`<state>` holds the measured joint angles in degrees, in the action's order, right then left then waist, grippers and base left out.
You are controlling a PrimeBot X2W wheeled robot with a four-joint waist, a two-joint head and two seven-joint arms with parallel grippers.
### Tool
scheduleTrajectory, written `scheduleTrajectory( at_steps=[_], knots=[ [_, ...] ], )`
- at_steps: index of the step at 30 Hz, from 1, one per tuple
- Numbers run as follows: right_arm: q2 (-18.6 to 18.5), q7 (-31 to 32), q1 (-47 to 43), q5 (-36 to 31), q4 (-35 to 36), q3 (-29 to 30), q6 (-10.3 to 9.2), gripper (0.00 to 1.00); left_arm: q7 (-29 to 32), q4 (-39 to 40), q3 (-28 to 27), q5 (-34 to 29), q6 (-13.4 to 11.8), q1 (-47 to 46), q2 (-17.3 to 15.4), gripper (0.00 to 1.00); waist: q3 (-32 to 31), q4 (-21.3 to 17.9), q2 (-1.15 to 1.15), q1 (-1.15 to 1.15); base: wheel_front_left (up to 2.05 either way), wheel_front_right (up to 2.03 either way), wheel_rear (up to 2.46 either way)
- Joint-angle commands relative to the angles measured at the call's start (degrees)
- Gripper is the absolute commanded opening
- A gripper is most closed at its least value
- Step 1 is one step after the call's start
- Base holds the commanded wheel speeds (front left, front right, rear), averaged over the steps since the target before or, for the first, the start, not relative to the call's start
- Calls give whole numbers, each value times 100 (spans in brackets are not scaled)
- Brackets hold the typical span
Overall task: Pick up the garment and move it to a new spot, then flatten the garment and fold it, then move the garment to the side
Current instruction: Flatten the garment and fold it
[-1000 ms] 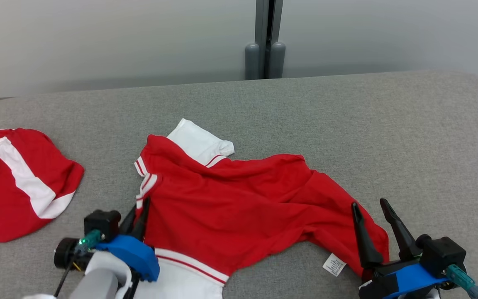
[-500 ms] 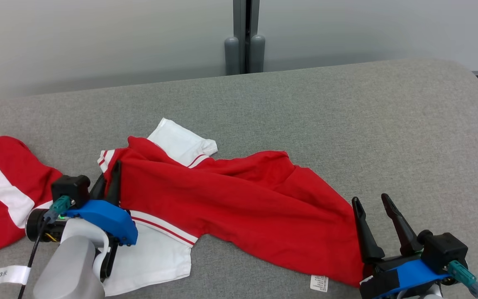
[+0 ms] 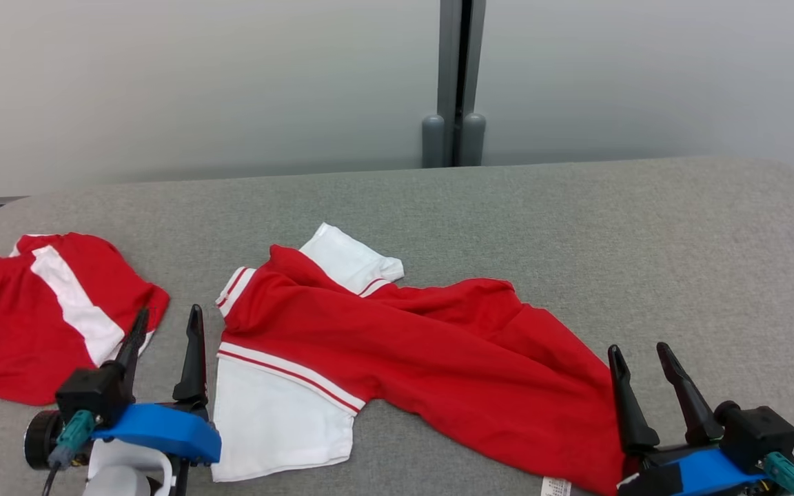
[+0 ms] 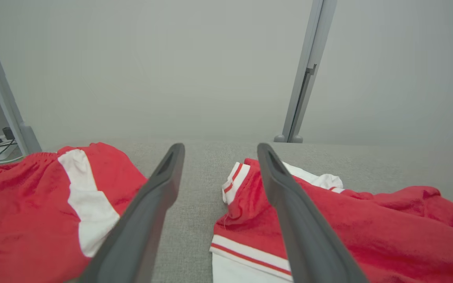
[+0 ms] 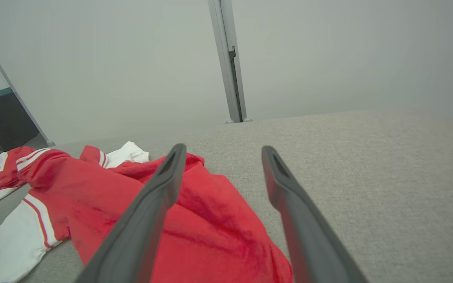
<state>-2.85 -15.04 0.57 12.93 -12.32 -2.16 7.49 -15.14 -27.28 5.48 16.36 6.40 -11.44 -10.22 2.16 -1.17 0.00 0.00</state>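
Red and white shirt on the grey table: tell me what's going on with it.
A two-armed robot is working on the red and white shirt, which lies rumpled and unfolded on the grey table. Both grippers are open and hold nothing. The left gripper sits beside the shirt's sleeve end, and the right gripper is at its opposite end. A second red and white garment lies apart at the left.

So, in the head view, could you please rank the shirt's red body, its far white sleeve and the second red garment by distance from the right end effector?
From the right end effector:
1. Red body, right beside it, on its left.
2. Far white sleeve, mid-table, farther back.
3. Second red garment, far left.
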Motion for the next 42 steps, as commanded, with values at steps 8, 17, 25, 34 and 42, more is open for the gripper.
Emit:
scheduleTrajectory(
  at_steps=[8,17,25,34,42],
  knots=[
    [-6,-20,-219,-28,23,204,1,100,0,1392,-428,-703,-28,814,395,100,-227,344,0,0,0,0,0],
    [-7,-21,-238,-23,-24,155,1,100,0,1740,-391,-1099,-24,1406,561,100,-359,370,0,0,0,0,0],
    [-7,-20,-339,-23,-111,191,1,100,0,1704,-447,-1167,6,1671,614,100,-414,374,0,0,0,0,0],
    [-7,-21,-178,-191,-375,180,1,100,0,1638,-491,-1215,32,1617,638,100,-397,359,0,0,0,0,0],
    [-293,277,895,-498,-765,62,1,100,0,1587,-441,-1229,59,1471,662,100,-278,426,0,0,0,0,0]
  ],
)
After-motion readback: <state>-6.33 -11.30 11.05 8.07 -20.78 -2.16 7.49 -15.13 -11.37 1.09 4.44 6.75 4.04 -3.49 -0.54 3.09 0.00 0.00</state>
